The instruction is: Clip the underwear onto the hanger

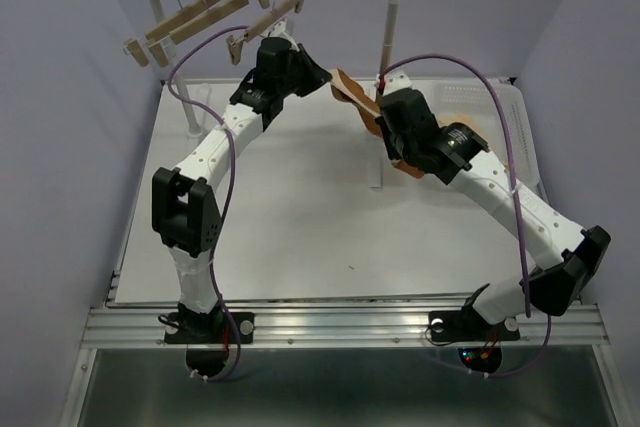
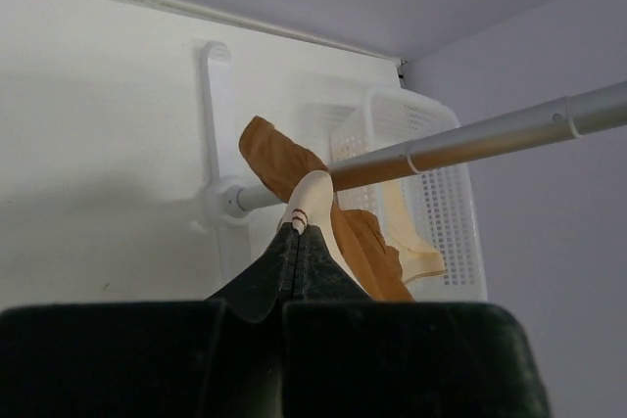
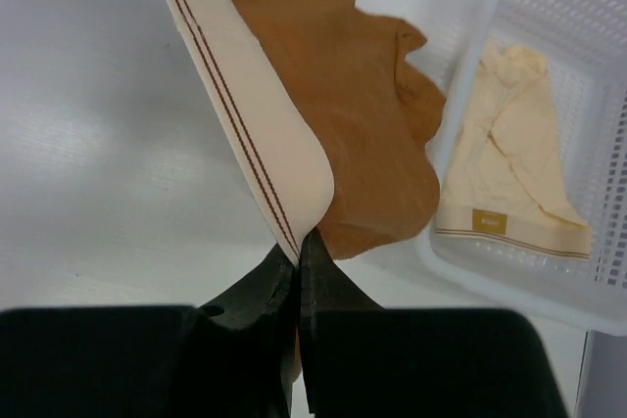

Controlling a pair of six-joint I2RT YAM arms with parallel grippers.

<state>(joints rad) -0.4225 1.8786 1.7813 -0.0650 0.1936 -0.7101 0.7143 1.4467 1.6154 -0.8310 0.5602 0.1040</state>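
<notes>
The rust-brown underwear with its pale striped waistband hangs stretched in the air between my two grippers. My left gripper is shut on one end of the waistband, just under the metal rail. My right gripper is shut on the other end of the waistband, with the brown fabric drooping beside it. Several light-wood clip hangers hang on the rail at the back left; the nearest one is just left of my left gripper.
A white mesh basket at the right holds a pale cream garment; it also shows in the left wrist view. The rack's white posts stand on the white table.
</notes>
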